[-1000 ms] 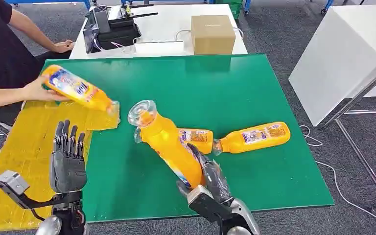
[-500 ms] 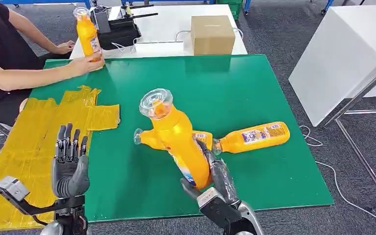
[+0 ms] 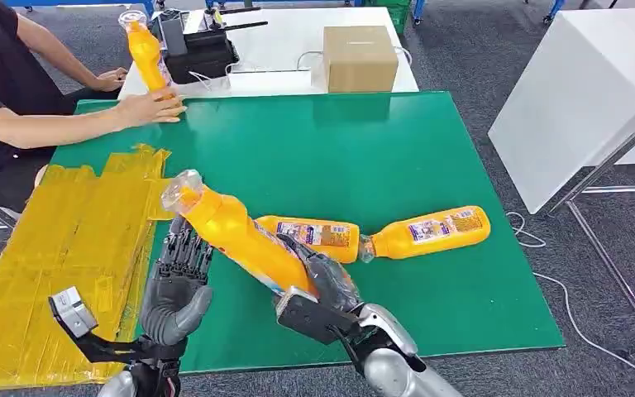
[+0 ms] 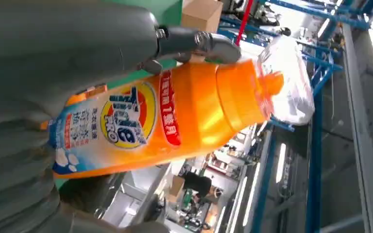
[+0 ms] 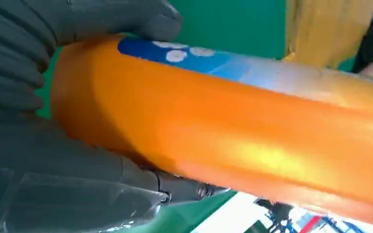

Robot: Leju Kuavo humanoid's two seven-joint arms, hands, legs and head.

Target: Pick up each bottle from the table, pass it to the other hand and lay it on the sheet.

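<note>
Gripping the orange bottle by its base above the green surface, the right hand tilts it toward the open-fingered left hand beside it.

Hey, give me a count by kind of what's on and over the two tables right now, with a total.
Orange detergent bottles: 4 (right hand's, person's, two lying)
Yellow sheet: 1
Cardboard box: 1
Black device: 1
Total: 7

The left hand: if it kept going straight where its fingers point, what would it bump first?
Probably the orange bottle held by the right hand; the left hand has fingertips just under it.
</note>
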